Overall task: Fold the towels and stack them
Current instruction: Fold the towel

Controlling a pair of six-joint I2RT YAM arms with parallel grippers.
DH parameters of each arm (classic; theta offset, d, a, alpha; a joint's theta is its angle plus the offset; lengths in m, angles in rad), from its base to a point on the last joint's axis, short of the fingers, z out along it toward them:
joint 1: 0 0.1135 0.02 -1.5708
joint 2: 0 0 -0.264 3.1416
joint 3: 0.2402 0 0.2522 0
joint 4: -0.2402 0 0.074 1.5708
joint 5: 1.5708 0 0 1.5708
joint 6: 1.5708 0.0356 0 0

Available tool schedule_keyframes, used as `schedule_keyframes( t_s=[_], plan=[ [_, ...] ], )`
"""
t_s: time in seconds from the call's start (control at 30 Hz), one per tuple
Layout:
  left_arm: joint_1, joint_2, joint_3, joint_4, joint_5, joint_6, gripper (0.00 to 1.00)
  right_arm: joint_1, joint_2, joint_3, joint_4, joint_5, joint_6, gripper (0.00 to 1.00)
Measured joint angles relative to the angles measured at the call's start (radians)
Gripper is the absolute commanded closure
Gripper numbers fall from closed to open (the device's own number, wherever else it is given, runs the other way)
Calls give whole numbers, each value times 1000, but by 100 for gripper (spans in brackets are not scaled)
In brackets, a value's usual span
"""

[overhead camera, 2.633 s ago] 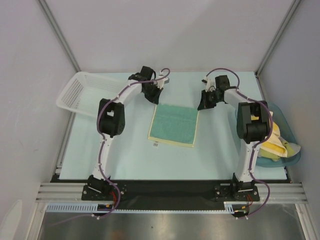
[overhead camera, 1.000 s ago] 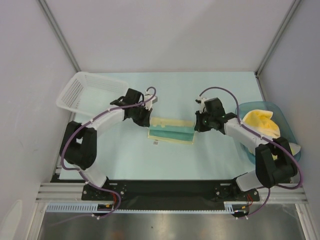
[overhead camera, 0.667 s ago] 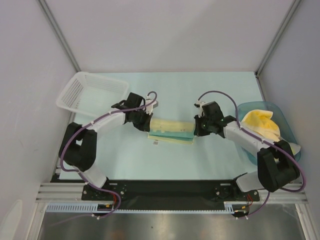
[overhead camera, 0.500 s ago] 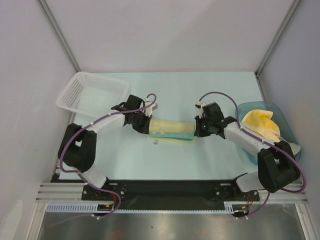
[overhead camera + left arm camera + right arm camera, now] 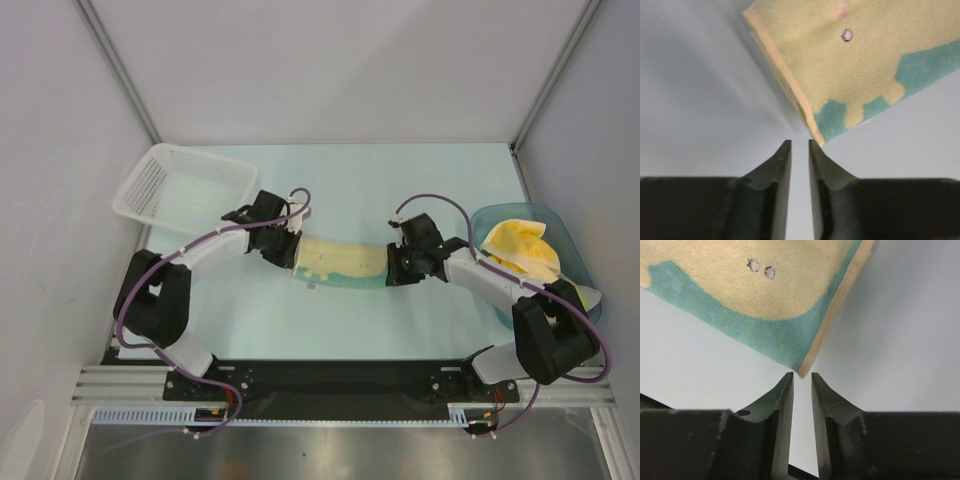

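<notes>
A folded towel (image 5: 340, 260) lies flat on the table between my grippers, its upper face pale yellow with teal green along the near edge. My left gripper (image 5: 285, 250) is at its left end and my right gripper (image 5: 397, 270) at its right end. In the left wrist view the towel (image 5: 855, 65) has a corner just past my left gripper (image 5: 799, 142), whose jaws stand a narrow gap apart with nothing between them. In the right wrist view the towel (image 5: 755, 300) has a corner at the tips of my right gripper (image 5: 802, 374), which is also slightly apart and empty.
A white mesh basket (image 5: 150, 185) stands at the back left. A blue translucent tub (image 5: 478, 225) at the right edge holds more yellow towels (image 5: 520, 245). Grey walls close the table in on three sides.
Both grippers carried the towel's far edge toward the near edge, folding it in half. They now sit at the near corners with the jaws off the cloth.
</notes>
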Motion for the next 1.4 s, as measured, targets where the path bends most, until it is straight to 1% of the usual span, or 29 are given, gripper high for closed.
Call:
schedule_keyframes(
  t_s=[0.1,0.17,0.23,0.37,0.5,0.57,0.63,0.77,0.87,0.93,0.97,1.0,1.03,1.17,1.4],
  plan=[
    [0,-11,24,-30,-64,-18,64,0,-10,12,-34,-14,17,73],
    [0,-16,58,-44,-79,-39,62,0,-11,26,-36,-32,37,75],
    [-3,-32,79,-26,-58,-74,61,0,-11,34,-23,-54,63,77],
    [-18,-95,66,46,25,-158,61,0,9,47,20,-98,129,76],
    [-26,-121,-7,159,87,-244,61,-5,47,49,86,-122,163,76],
    [-26,-105,-55,183,82,-277,61,-9,66,42,122,-129,171,76],
    [-26,-63,-72,178,54,-305,61,-17,83,16,171,-137,180,76],
    [-26,6,-72,175,-11,-350,59,-24,117,-49,214,-148,194,75],
    [-26,35,-40,149,-72,-364,59,-27,120,-63,216,-154,201,75],
    [-26,54,0,126,-113,-369,55,-30,112,-63,220,-156,206,74],
    [-26,57,15,119,-128,-370,52,-32,105,-63,217,-158,208,74],
    [-25,57,29,114,-141,-373,47,-37,92,-63,215,-159,209,73],
    [-22,57,40,115,-145,-375,45,-43,76,-63,214,-161,211,73],
    [-8,57,56,123,-112,-373,44,-71,23,-63,221,-164,213,73],
    [26,111,55,135,-19,-357,43,-122,42,-129,301,-156,217,74]
  ],
)
